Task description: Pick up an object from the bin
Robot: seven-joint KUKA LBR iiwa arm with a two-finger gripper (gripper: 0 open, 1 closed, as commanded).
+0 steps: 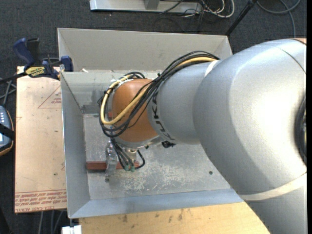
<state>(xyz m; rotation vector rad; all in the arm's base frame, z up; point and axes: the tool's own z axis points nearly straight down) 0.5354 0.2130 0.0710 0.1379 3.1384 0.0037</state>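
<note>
Dark carpet (58, 9) lies beyond the grey metal bin (73, 145), whose sloping walls run down to a scuffed floor flecked with pale specks. The thick silver-grey arm (234, 106) comes in over the bin's right edge and covers much of the right half. An orange cover (131, 113) caps its wrist, and black and yellow cables (105, 111) loop across that cover.

Below the cover the gripper (114, 168) hangs low over the bin floor, near the left wall and toward the near-left corner. Its tip is small and partly masked by wires, so I cannot tell whether it is open or shut.

A flat reddish-brown block (95, 165) lies on the floor there, its long side parallel to the near edge. Its left end is close to the left wall and its right part passes behind the gripper. A small patch of similar red shows just right of the gripper, and I cannot tell whether it belongs to the same block. Nor is it clear whether the gripper touches the block.
</note>
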